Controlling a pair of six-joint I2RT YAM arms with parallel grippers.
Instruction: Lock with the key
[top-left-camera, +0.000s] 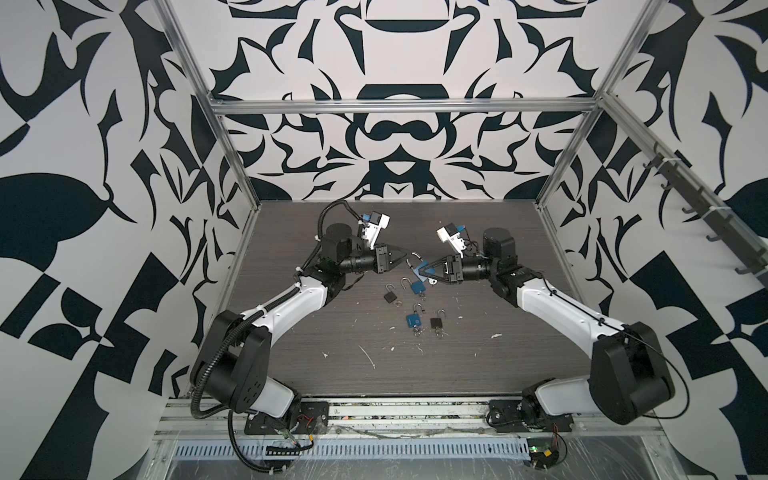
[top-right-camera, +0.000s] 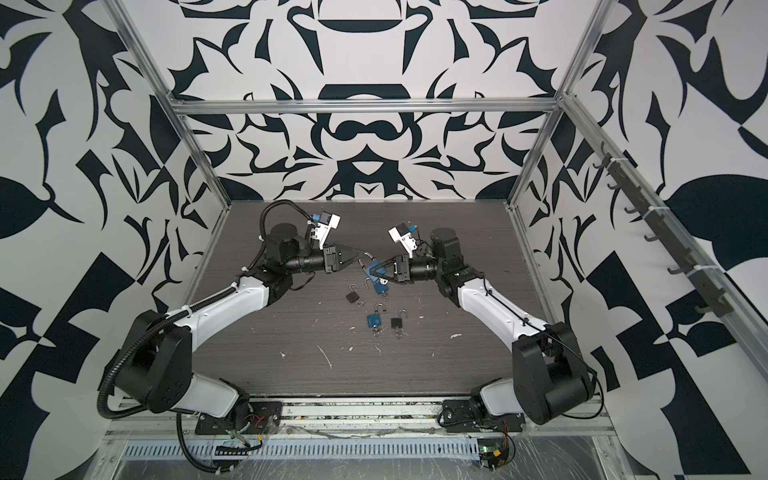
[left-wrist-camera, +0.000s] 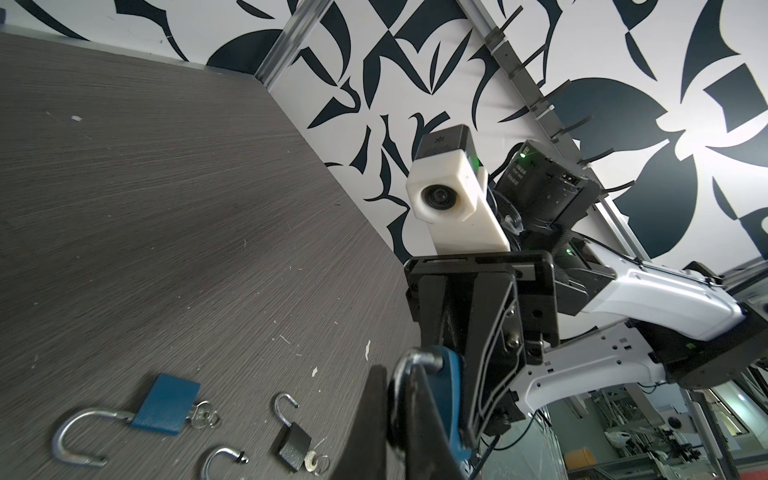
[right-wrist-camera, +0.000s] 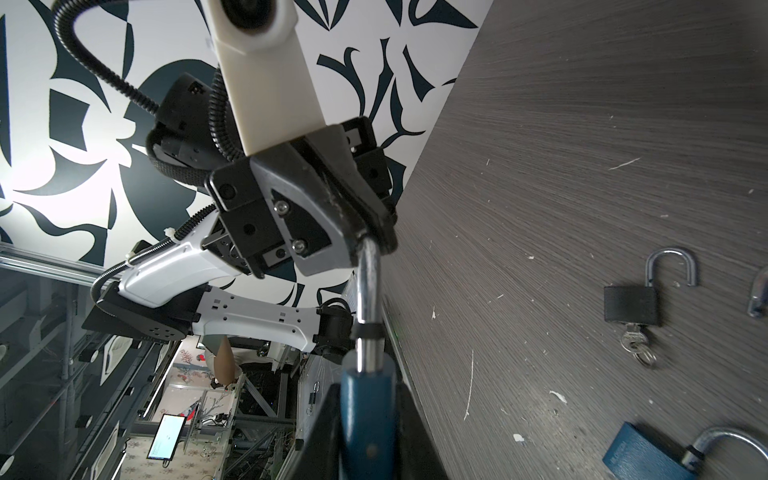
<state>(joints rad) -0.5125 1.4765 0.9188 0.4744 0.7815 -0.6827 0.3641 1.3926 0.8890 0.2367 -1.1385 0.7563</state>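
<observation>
Dark wood-grain desk (top-left-camera: 457, 365), busy black-and-white walls, and we've got the blue padlock (top-left-camera: 421, 266) held up off the surface, around the middle, toward the far edge. Right gripper (top-left-camera: 419, 272) is clamped across its body, jaws barely apart. Left gripper (top-left-camera: 405, 260) is pinched tight on the shackle (right-wrist-camera: 370, 286). Toward the front edge we see loose padlocks (top-left-camera: 413, 321) lying open, and one black padlock (right-wrist-camera: 631, 305) has its key (right-wrist-camera: 632, 337) in.

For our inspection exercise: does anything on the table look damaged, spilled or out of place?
White flecks and streaks dot the table, like chipped debris. Four padlocks lie loose, shackles open, keys in. Nothing else stands out.
</observation>
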